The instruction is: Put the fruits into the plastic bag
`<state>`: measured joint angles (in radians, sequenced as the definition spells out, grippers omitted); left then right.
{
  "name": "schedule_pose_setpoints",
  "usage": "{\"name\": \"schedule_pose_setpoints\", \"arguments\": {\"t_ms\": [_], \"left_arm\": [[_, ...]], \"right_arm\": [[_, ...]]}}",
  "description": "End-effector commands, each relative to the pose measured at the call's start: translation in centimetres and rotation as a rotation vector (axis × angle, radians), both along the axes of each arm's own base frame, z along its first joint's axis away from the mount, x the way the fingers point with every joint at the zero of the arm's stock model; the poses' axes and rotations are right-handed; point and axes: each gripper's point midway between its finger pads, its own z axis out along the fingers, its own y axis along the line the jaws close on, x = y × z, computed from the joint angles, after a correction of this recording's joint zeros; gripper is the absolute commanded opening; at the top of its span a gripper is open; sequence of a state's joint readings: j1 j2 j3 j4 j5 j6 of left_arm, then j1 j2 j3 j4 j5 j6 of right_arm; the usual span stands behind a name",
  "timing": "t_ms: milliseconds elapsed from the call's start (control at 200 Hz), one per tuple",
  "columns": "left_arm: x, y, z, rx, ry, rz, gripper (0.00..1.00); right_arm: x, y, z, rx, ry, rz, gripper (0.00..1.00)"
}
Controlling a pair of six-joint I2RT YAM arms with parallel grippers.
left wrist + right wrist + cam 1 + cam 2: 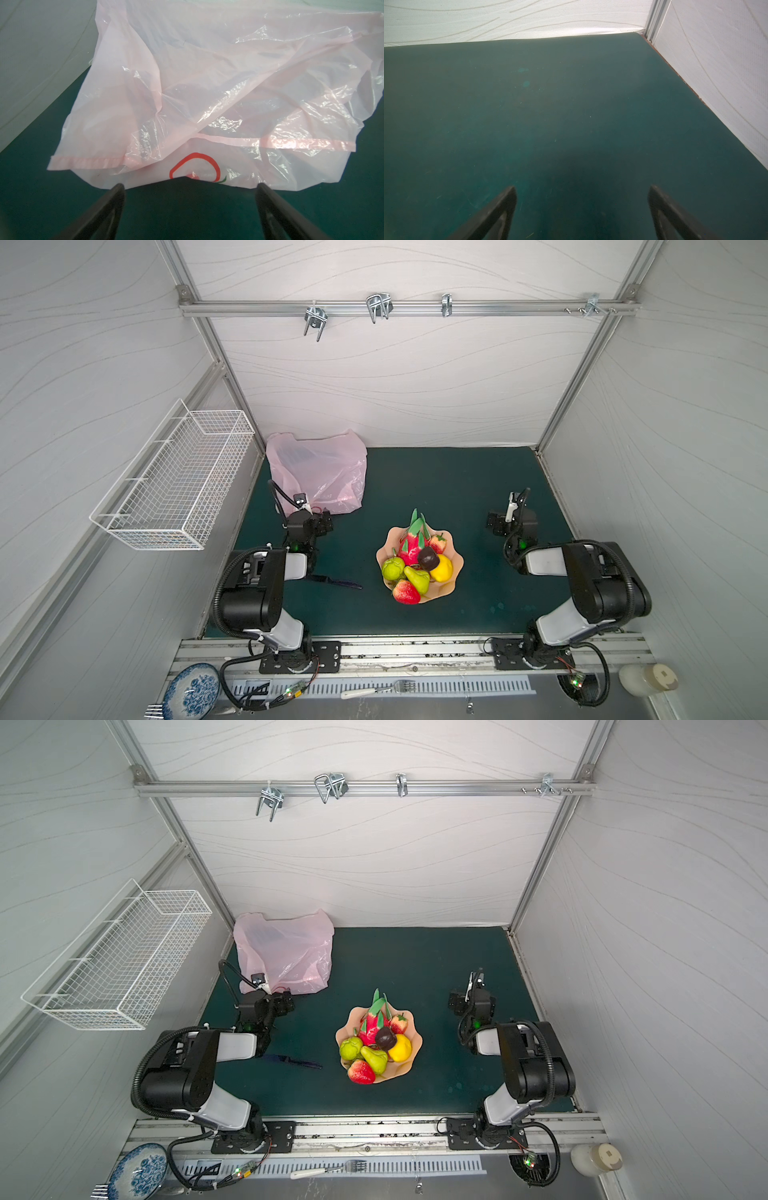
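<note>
At the opening step, nothing bagged: small toy fruits [411, 547] heaped in peach scalloped bowl [458, 562] mid-mat; crinkly pale-pink plastic bag [207, 83] slumped near far left corner; left gripper [190, 187] gaping wide, empty, right at bag's near edge; right gripper [582, 188] likewise wide, over bare green mat [550, 114]. Next, likely: pinch one layer, lift mouth open

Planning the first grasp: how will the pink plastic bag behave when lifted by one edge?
The plastic bag looks thin and crinkled, so it will likely flop and sag. It lies collapsed on the mat, so its mouth probably won't stay open unaided. Its glossy film may slip.
</note>
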<state>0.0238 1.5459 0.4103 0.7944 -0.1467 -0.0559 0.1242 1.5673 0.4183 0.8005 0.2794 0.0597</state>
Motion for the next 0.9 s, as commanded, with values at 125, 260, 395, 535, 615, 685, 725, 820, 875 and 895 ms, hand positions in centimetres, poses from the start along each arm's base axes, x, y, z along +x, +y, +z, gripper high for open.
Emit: {"name": "schedule_pose_setpoints", "arguments": {"t_ms": [125, 260, 395, 535, 615, 685, 725, 820, 875, 895], "left_arm": [[0.71, 0.08, 1.25, 0.014, -0.051, 0.007, 0.99], [0.74, 0.07, 1.29, 0.015, -0.052, 0.006, 0.99], [0.74, 0.08, 1.29, 0.014, -0.052, 0.006, 0.99], [0.72, 0.07, 1.26, 0.014, -0.052, 0.007, 0.99], [0.72, 0.05, 1.26, 0.013, -0.052, 0.005, 0.99], [0.76, -0.05, 1.21, 0.014, -0.048, -0.002, 0.99], [0.80, -0.05, 1.20, 0.014, -0.046, -0.001, 0.99], [0.76, -0.07, 1.25, 0.013, -0.048, -0.002, 0.99], [0.77, -0.10, 1.53, 0.018, -0.058, -0.006, 0.99], [0.77, -0.12, 1.72, 0.017, -0.060, -0.007, 0.99]], "right_arm": [[0.32, 0.07, 0.72, -0.005, -0.028, 0.003, 0.99], [0.34, 0.06, 0.72, -0.005, -0.027, 0.002, 0.99], [0.33, 0.06, 0.73, -0.005, -0.028, 0.002, 0.99], [0.33, 0.05, 0.72, -0.005, -0.028, 0.002, 0.99], [0.33, 0.06, 0.73, -0.005, -0.028, 0.003, 0.99], [0.32, 0.06, 0.70, -0.005, -0.027, 0.002, 0.99], [0.32, 0.07, 0.69, -0.005, -0.027, 0.003, 0.99], [0.35, 0.06, 0.80, -0.005, -0.030, 0.002, 0.99], [0.34, 0.06, 1.13, -0.010, -0.042, 0.005, 0.99], [0.30, 0.21, 1.19, -0.006, -0.039, 0.014, 0.99]]}}
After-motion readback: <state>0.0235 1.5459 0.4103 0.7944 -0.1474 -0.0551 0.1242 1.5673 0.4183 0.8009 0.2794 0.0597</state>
